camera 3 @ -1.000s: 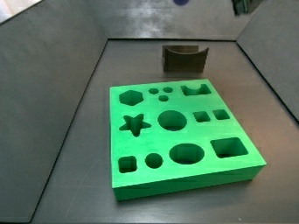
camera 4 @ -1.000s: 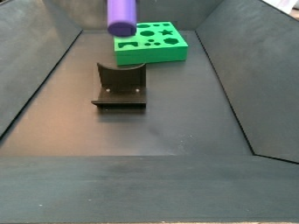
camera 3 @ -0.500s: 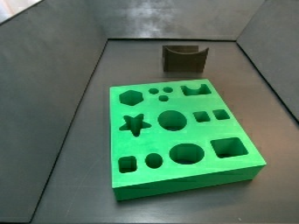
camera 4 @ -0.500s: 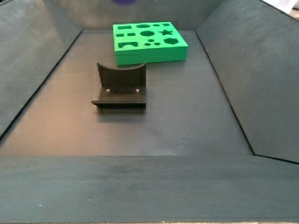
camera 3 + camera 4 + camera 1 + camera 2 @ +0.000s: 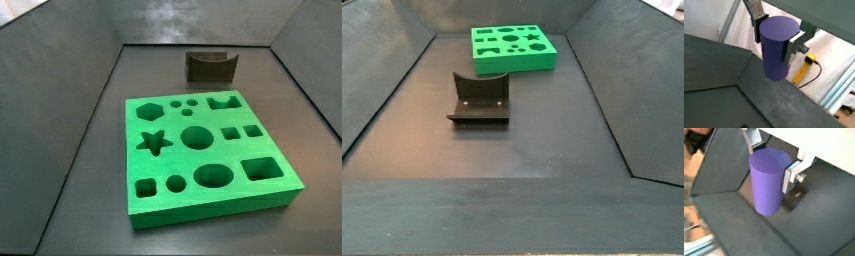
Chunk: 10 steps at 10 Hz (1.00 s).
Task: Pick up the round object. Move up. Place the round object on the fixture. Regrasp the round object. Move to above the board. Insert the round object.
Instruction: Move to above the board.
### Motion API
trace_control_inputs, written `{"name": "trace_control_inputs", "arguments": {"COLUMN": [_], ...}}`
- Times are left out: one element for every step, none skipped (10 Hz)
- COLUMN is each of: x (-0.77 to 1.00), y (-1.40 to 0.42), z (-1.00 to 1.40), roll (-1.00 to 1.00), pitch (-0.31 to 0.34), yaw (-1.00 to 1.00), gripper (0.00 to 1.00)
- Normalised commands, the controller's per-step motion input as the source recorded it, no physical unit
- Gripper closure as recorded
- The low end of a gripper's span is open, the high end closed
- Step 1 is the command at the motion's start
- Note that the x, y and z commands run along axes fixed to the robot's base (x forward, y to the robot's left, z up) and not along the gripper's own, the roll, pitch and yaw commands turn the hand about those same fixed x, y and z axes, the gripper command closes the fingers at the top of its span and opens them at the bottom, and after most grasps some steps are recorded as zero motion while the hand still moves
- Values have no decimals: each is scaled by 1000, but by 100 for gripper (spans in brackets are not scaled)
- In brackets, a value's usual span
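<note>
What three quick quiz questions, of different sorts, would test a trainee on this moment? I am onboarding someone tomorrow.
1. True or false: the gripper is shut on the round object in both wrist views.
2. Where does the fixture stand? A) on the board B) on the floor, apart from the board C) between the fingers
3. Fill in: in both side views the gripper is ____.

Key
1. True; the fingers press its purple sides.
2. B; the green board lies apart from it, all holes empty.
3. Out of view; neither gripper nor round object shows there.
</note>
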Motion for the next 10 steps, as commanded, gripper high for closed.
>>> {"name": "trace_control_inputs", "arguments": {"x": [-460, -466, -474, -483, -502, -485, -305, -216, -114, -68], "y": [-1000, -1000, -1000, -1000, -1000, -927, -499, -331, -125, -7], "z": [136, 136, 143, 140, 135, 134, 69, 38, 27, 1], "roll": [-1000, -1000, -1000, -1000, -1000, -1000, -1000, -1000, -901, -569], "pitch": [-3, 1, 5, 6, 7, 8, 7, 5, 0, -12], "yaw": [-85, -89, -88, -89, -85, -85, -78, -77, -60, -23], "gripper": [100, 100, 100, 100, 100, 100, 100, 100, 100, 100]}}
